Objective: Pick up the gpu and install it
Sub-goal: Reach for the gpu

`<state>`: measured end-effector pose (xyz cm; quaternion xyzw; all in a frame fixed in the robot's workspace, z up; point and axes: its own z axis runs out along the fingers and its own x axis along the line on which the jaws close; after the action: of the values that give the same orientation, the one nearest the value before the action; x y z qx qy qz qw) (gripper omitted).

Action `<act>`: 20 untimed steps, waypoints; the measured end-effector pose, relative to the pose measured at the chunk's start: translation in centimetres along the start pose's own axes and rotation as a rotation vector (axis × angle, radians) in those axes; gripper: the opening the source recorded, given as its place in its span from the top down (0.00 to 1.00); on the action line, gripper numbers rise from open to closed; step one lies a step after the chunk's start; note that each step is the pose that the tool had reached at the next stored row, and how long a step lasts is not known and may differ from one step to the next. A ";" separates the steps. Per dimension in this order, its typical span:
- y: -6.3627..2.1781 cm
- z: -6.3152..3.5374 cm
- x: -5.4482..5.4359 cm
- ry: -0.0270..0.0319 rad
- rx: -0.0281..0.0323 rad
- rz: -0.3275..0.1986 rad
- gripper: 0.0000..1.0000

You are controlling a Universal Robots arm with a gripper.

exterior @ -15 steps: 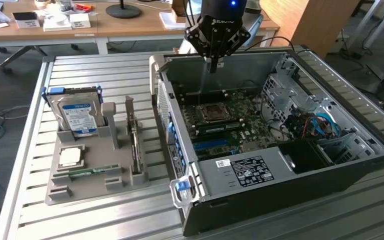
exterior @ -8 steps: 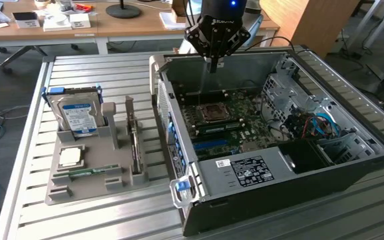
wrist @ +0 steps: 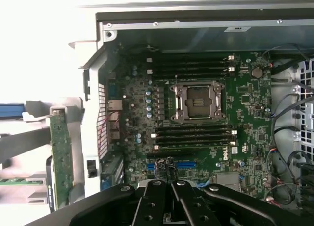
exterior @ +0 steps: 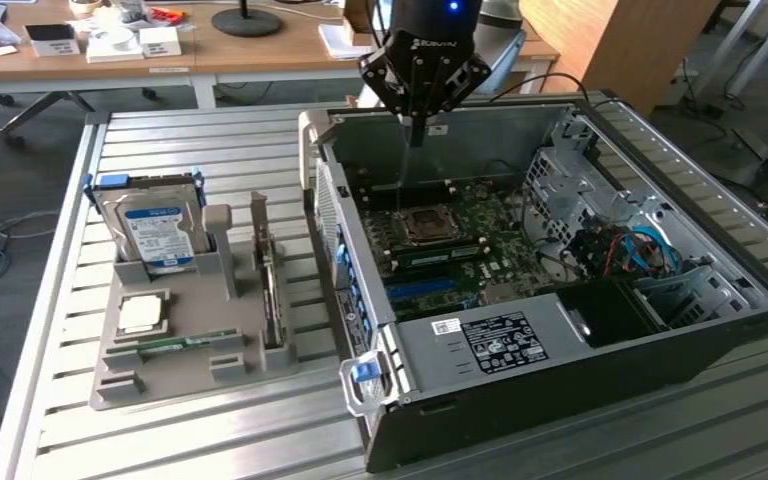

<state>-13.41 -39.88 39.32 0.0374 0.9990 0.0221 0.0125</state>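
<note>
The gpu [exterior: 268, 280] stands on edge in a grey holder [exterior: 204, 372] on the table, at the exterior view's left of the open computer case [exterior: 704, 320]. In the wrist view the gpu [wrist: 60, 157] is a green board on edge outside the case wall. My gripper [exterior: 418, 130] hangs over the case's back part, above the motherboard [exterior: 471, 235], with its fingers shut together and nothing held. In the wrist view the gripper [wrist: 170, 179] points down at the motherboard [wrist: 245, 113], near the blue slots.
The holder also carries a hard drive [exterior: 155, 232] with a blue-white label, a square processor [exterior: 140, 314] and a narrow memory stick [exterior: 171, 345]. Drive cages and blue cables [exterior: 644, 250] crowd the case's right side. A wooden desk [exterior: 197, 50] stands behind the slatted metal table.
</note>
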 end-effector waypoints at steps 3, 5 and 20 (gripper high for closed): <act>-0.04 -0.01 0.6 0.0000 -0.0001 0.000 0.89; -0.07 -0.02 0.9 -0.0001 0.0000 0.000 0.89; -0.30 -0.07 3.9 0.0000 0.0000 0.000 0.89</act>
<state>-17.35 -39.89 39.29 0.0374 0.9990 0.0221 0.0125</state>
